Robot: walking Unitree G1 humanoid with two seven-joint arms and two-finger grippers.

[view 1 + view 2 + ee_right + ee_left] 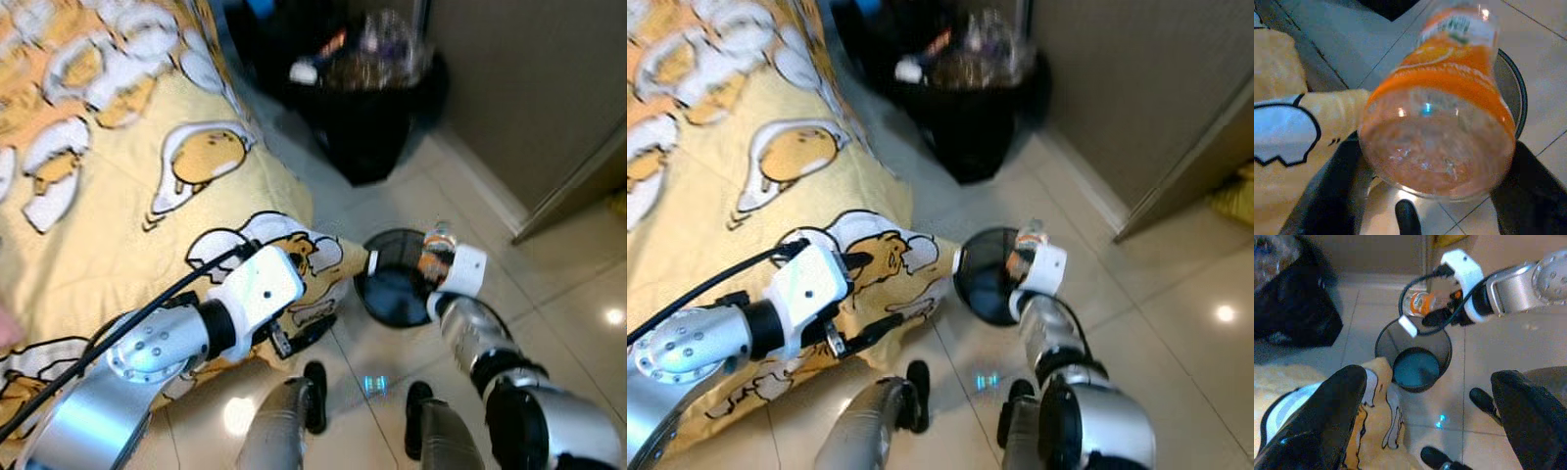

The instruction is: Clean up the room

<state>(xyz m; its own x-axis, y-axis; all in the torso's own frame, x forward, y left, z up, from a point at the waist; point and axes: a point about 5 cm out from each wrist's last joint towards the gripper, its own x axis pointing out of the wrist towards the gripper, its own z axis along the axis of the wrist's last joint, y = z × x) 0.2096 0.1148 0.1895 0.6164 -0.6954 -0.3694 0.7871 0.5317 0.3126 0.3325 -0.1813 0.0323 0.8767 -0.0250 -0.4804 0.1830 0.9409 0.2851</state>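
Note:
A clear plastic bottle with an orange label [437, 249] hangs over the far rim of a small round black bin [361, 286] on the tiled floor. My right gripper [1431, 317] is shut on the bottle [1440, 112], its black fingers [1327, 196] on either side of the bottle's base. The bin's inside [1415, 367] looks dark with a bluish bottom. My left gripper [299, 338] stands open and holds nothing, low beside the hanging edge of the bedspread, left of the bin [1382, 335].
A yellow bedspread with cartoon egg prints [127, 196] covers the left side and drapes against the bin. A large black rubbish bag full of litter [362, 98] stands behind. A wall and door frame [568, 186] run along the right. My feet [313, 392] are just before the bin.

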